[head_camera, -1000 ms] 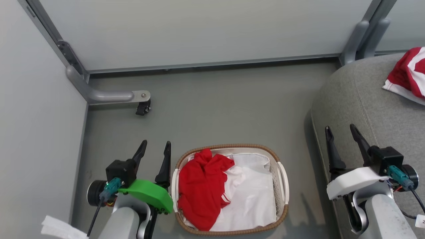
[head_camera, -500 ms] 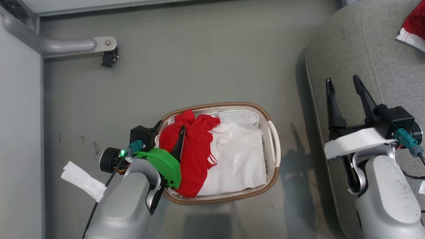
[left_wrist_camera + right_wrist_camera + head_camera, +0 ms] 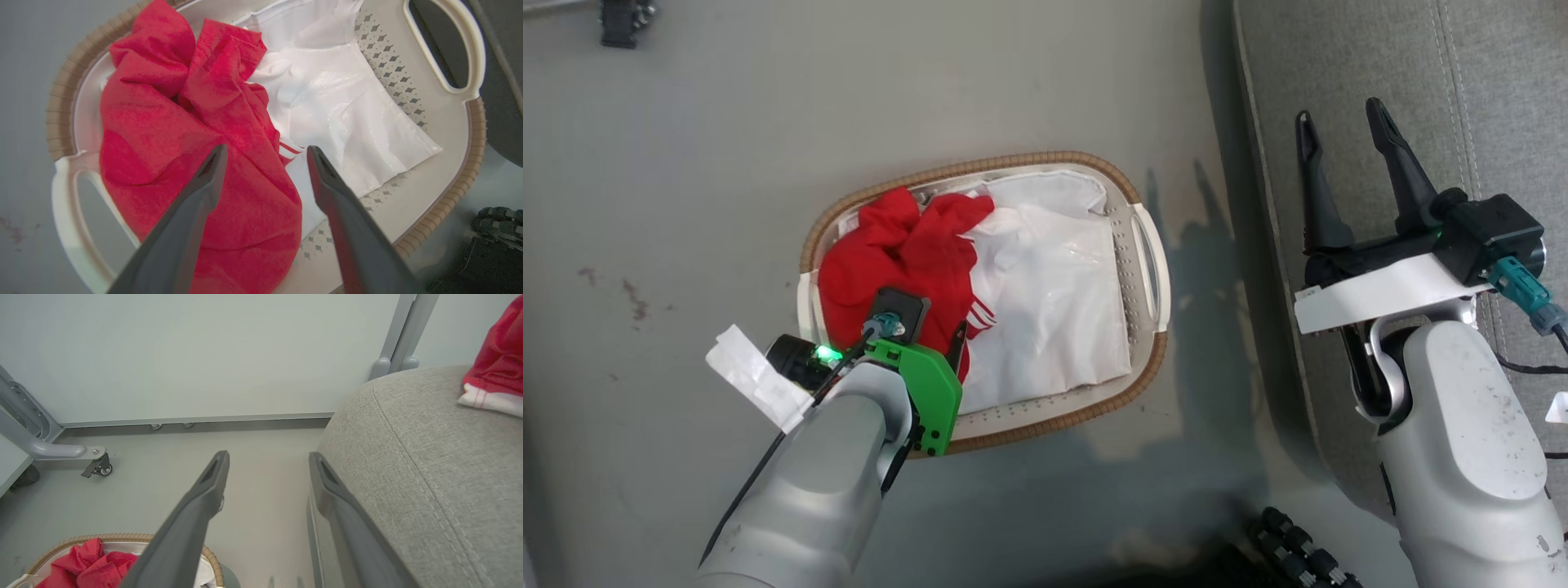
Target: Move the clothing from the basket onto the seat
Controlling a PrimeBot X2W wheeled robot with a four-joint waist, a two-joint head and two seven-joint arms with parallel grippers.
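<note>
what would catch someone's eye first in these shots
The crumpled red clothing in the left half of the cream basket, with the open left gripper poised above it. Then the grey seat at the right, with the open right gripper at its edge and a second red garment lying on it.

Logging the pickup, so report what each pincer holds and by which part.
Nothing is held. The left pincer stands open over the red garment in the basket; the right pincer is open and empty near the sofa.
</note>
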